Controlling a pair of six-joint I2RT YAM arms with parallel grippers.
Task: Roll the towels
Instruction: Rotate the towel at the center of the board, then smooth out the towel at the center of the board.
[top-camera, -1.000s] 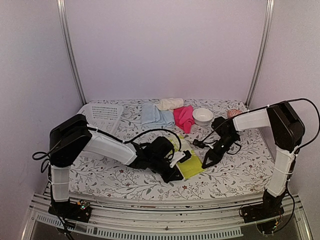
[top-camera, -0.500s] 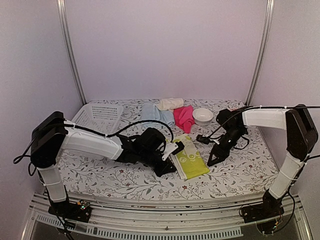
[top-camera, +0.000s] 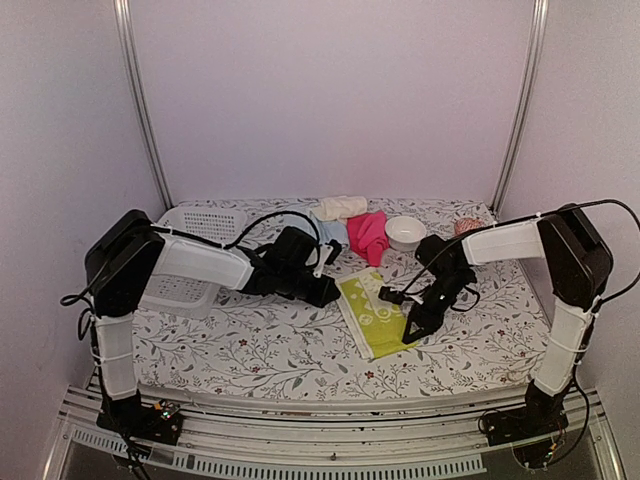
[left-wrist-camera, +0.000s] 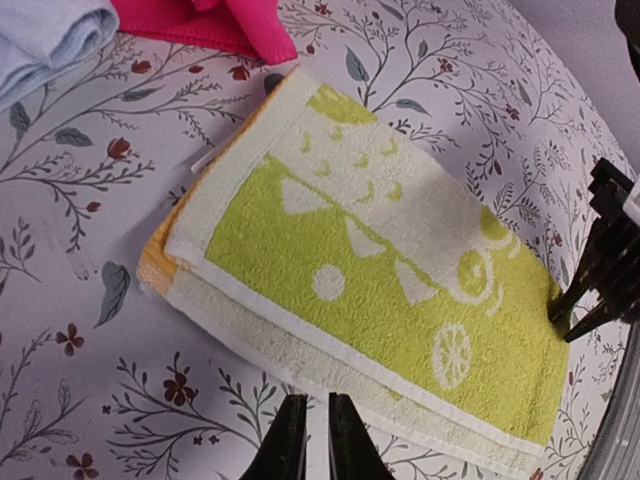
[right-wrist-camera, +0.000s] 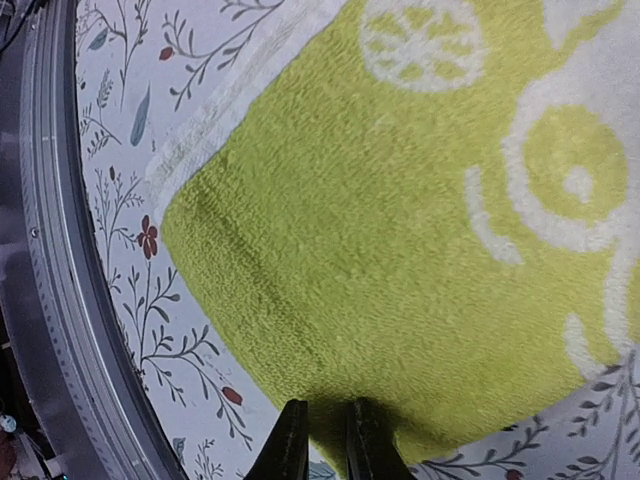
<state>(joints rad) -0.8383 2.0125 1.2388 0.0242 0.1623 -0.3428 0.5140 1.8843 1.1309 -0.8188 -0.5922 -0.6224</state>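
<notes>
Top external: the yellow-green towel (top-camera: 378, 315) lies flat in the middle of the worktop (top-camera: 250, 350). The left tool (top-camera: 325, 292) is just beside its far left corner and the right tool (top-camera: 410, 333) is at its right edge.

Left wrist: the left tool (left-wrist-camera: 317, 408) is nearly closed and empty, just off the long edge of the yellow-green towel (left-wrist-camera: 380, 290).

Right wrist: the right tool (right-wrist-camera: 322, 410) has its fingers a slit apart at the edge of the yellow-green towel (right-wrist-camera: 400, 230). I cannot tell whether they pinch the cloth.

One towel (top-camera: 375, 313) lies in front — the other towels (top-camera: 366, 236) behind it, basket (top-camera: 205, 226) to their left, bowl (top-camera: 405, 233) right.
</notes>
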